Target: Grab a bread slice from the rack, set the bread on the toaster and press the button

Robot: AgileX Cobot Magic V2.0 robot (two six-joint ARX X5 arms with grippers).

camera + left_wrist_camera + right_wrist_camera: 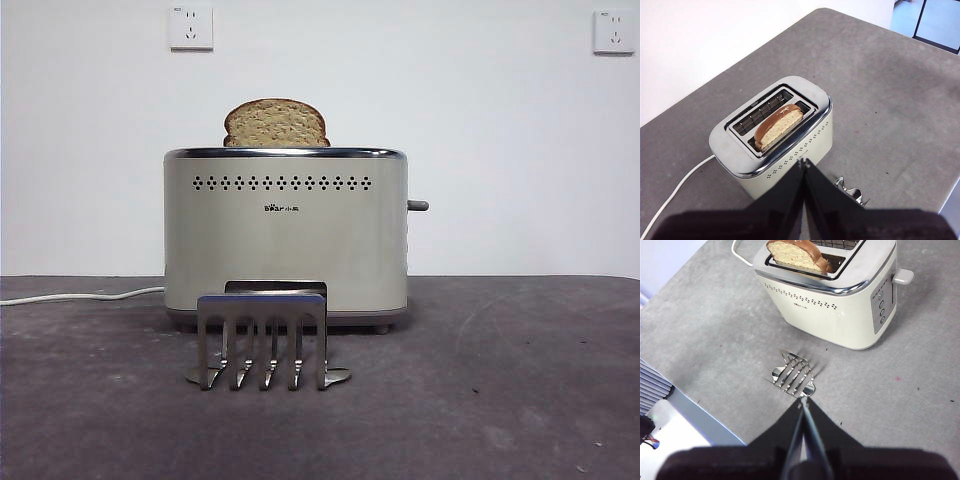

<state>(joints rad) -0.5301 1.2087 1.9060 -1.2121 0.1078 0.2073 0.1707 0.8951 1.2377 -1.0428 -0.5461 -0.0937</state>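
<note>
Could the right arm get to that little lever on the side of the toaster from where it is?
Probably yes. The cream lever sticks out from the boxy cream-beige toaster's end, nothing stands beside it, and the right end effector, shut, is held high, short of the small grey metal rack.

slice of bread point(276, 123) in toaster point(286, 235) | rack point(265, 340) in front, empty
</note>
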